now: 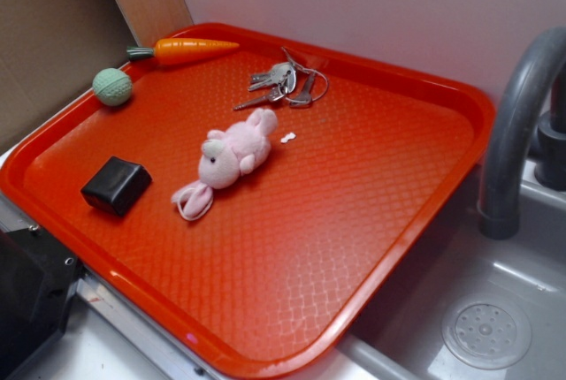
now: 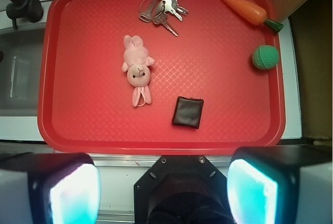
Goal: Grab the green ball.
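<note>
Red tray (image 1: 389, 221) fills most of frame. Green ball (image 1: 112, 87) is seen at upper left by the rim, with carrot (image 1: 184, 49) just above-right. 1 key bunch (image 1: 283, 84) at upper center, pink plush (image 1: 230, 159) mid-frame, black box (image 1: 116, 186) at left. Grey faucet (image 1: 517, 124) stands at right.

Hand (image 2: 164, 182) seen from the wrist view, fingers (image 2: 73, 190) spread wide apart, holding nothing, pointing downward.

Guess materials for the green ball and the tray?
Green ball: looks like matte rubber or knit fabric; fine ribbed texture with a lighter band, no shine. Can't tell which. Tray: likely moulded plastic, glossy red, with an embossed diamond pattern and smooth raised rim catching highlights.
</note>
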You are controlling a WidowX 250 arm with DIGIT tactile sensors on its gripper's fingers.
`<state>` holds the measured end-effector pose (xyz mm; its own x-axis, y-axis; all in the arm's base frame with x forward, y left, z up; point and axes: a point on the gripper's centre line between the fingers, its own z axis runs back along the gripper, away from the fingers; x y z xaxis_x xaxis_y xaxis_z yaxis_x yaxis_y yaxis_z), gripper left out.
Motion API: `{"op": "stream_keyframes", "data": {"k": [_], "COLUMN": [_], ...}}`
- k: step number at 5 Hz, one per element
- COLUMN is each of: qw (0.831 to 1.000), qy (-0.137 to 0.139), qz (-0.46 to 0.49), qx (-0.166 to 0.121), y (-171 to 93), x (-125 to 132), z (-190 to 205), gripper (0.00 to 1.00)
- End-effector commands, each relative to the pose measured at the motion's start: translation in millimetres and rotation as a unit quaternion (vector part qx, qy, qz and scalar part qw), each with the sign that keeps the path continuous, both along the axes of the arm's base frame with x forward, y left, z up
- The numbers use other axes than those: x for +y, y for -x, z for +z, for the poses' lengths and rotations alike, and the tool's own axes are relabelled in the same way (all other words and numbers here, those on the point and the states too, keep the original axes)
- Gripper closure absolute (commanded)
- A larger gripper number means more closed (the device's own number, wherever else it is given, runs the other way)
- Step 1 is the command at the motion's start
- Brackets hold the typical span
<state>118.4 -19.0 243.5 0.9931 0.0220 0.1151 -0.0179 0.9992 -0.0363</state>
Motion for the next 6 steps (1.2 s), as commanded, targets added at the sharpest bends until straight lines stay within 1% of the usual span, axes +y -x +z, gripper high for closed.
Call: {"op": "stream_keyframes", "data": {"k": [1,2,3,4,5,6], "qw": [1.000,0.989,0.965,0.925,0.873,0.814], "qy": [0.000,-0.011,-0.015,-0.032,-0.055,-0.082], "qz": [0.000,0.124,0.247,0.365,0.476,0.572], "qx": [0.000,-0.077,-0.092,-0.098,-0.094,-0.064], "y": [0.0,-50.1,-90.6,-123.4,-125.2,-106.6], "x": [0.0,37.6,77.2,110.2,143.2,158.4], "z": [0.0,-41.5,-72.5,-103.6,-146.9,-171.5], "gripper": [0.00,0.00,0.00,0.00,0.00,0.00]}}
